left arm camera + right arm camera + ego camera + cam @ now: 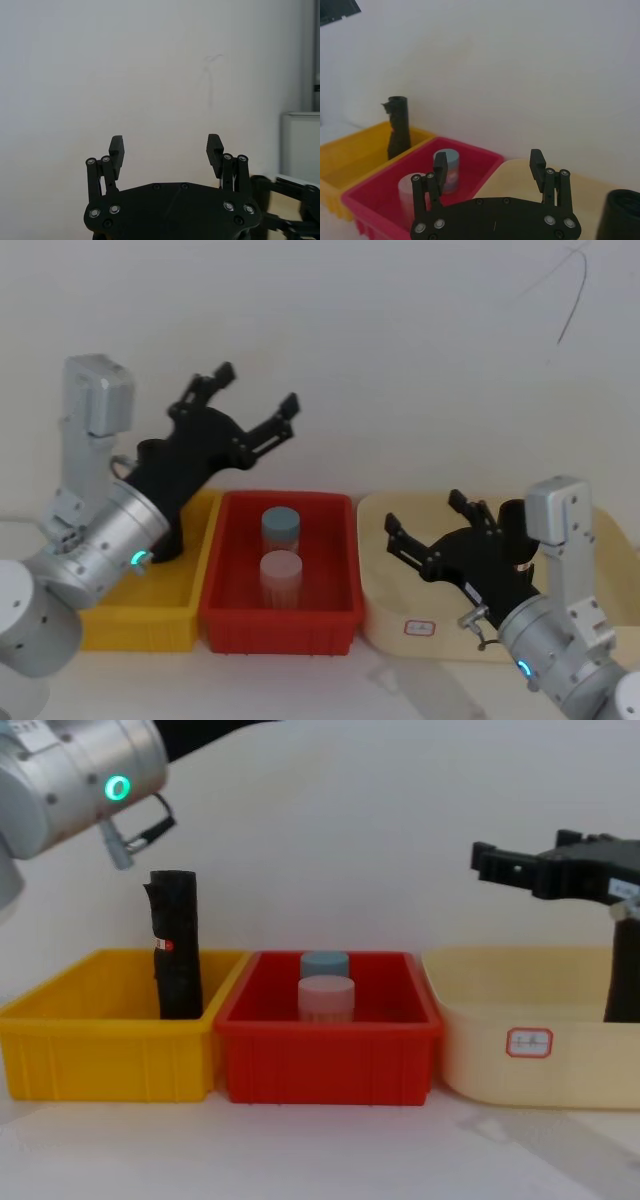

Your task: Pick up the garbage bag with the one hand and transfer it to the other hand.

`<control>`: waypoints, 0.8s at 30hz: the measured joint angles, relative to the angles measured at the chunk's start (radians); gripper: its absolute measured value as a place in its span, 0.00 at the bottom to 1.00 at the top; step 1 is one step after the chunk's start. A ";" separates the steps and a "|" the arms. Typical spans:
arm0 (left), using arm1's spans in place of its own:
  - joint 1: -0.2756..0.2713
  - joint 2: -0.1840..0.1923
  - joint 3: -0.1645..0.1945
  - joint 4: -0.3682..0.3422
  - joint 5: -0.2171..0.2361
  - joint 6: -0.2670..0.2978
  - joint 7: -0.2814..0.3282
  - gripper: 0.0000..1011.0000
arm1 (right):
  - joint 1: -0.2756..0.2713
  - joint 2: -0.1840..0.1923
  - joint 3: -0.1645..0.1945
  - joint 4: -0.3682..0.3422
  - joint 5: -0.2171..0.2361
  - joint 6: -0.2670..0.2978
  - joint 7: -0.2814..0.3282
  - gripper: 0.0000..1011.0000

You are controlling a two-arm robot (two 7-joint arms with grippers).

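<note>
The left end effector (257,387), on the arm with the green ring, was lifted high above the back of the yellow bin (100,1040). Its two fingers were spread wide apart with nothing between them, and the tips were aimed up toward the white wall (400,340). The right end effector (425,512), on the blue-ringed arm, hung low over the beige bin (470,1060). Its fingers were likewise apart and empty, and they pointed across toward the red bin (325,1070).

A black cylinder (626,970) stood upright in the beige bin, close behind the right end effector's palm and not between its fingers. From the chest view its top passed behind that end effector's black body, well above the bin's rim.

The garbage bag, a slimmer black roll (177,945) with a ragged top and a small red mark on its side, stood upright in the yellow bin, near the wall next to the red bin and under the left arm's wrist.

In the red bin, a blue-lidded jar (281,525) sat behind a pale-lidded jar (281,570). The three bins stood in a row, side by side, on the pale surface (320,1150). A small white label (528,1042) was stuck to the beige bin's front.
</note>
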 joint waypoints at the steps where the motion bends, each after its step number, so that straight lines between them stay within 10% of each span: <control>1: 0.004 0.003 -0.004 -0.006 0.004 -0.001 0.007 0.99 | 0.004 -0.001 -0.006 0.005 0.002 0.001 0.005 0.99; 24: 0.126 0.088 -0.142 -0.163 0.117 -0.006 0.184 0.99 | 0.151 -0.013 -0.163 0.141 -0.032 0.061 0.096 0.99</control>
